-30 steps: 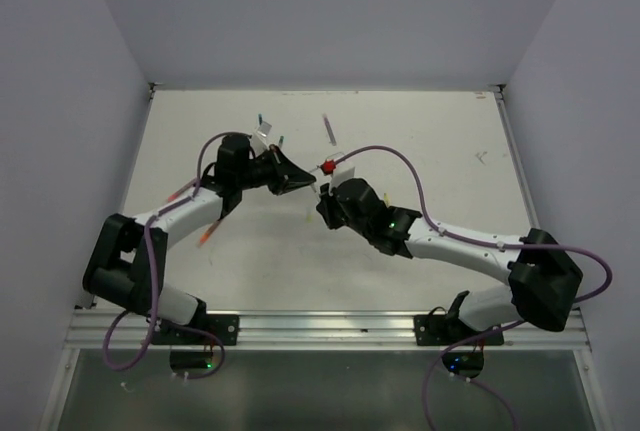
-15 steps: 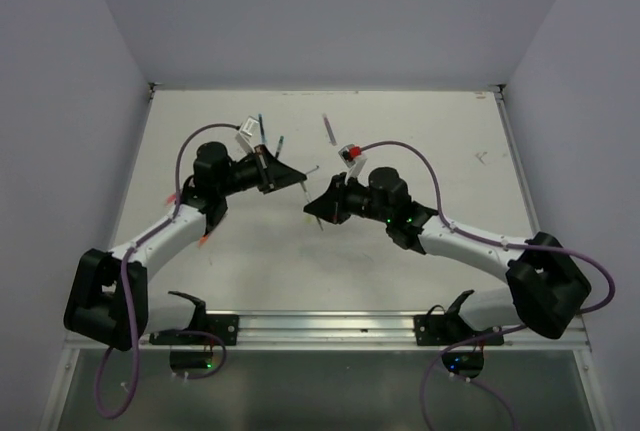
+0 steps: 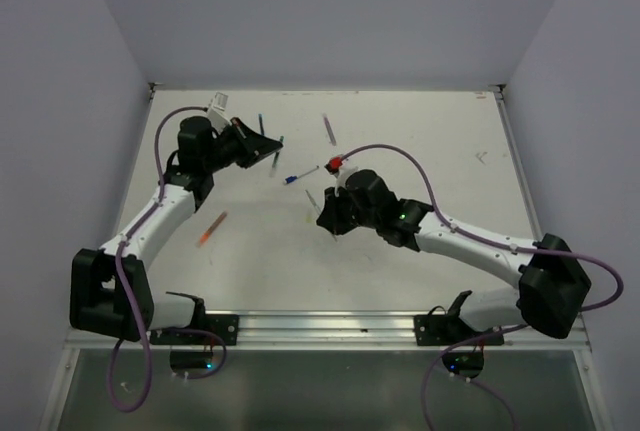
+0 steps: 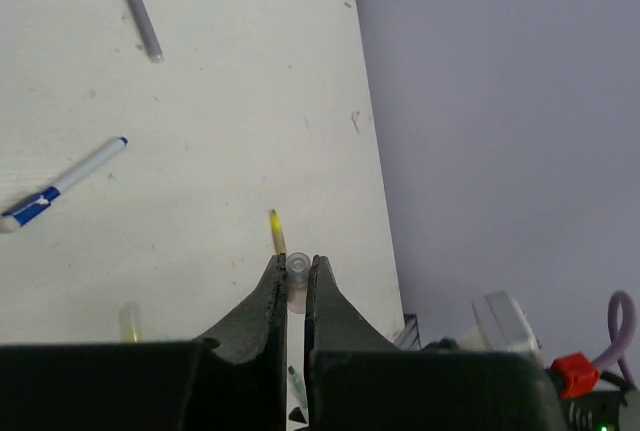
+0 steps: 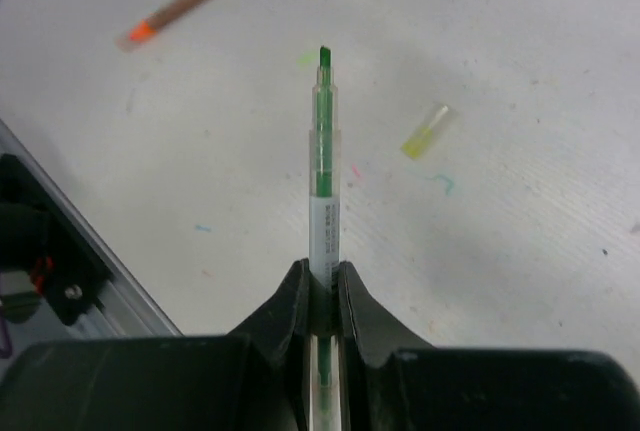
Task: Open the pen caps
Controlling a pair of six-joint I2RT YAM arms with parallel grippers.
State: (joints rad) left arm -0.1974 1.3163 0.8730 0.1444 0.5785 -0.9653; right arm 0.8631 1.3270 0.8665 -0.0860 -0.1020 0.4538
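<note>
— Since the claws were together a second ago and now stand well apart, how is item one entered?
— Item one: left claw (image 4: 297, 277), pressed together on a small clear cap (image 4: 298, 263). The cap is pinched between the fingertips, its mouth showing just past them.
— Item two?
— Right claw (image 5: 322, 276), pinching the green pen (image 5: 322, 151) by its barrel. The pen runs straight out ahead of the fingers, nib bare, above the table (image 5: 520, 251).
— So cap and pen have parted?
— Entered as such, on judgement: one more pen opened.
— Loose stock?
— Ahead and right of the right claw, a pale yellow cap (image 5: 425, 131) lying alone; far ahead to its left, an orange pen (image 5: 170, 13). Ahead and left of the left claw, a blue pen (image 4: 65, 183); further ahead, a purple pen (image 4: 135, 1); just past its fingertips, the end of a yellow pen (image 4: 272, 231), the rest hidden.
— Outstanding?
— Held cap and green pen to be set down; whether the blue and purple pens are capped, cannot tell
</note>
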